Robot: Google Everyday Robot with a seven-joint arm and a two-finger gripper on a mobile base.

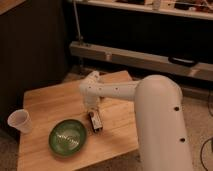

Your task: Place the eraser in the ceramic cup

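reaching down from the right in the camera view, the white arm sets its gripper point(92, 111) on the wooden table point(45, 100), clenched on the far end of the eraser point(96, 123). the eraser lies flat, just beside the green bowl point(67, 136). the ceramic cup point(19, 121) stands upright at the table's left edge, well apart.

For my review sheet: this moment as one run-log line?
phase: grasping | gripper: shut at far end of eraser | eraser: on table beside green bowl | ceramic cup: upright near table edge
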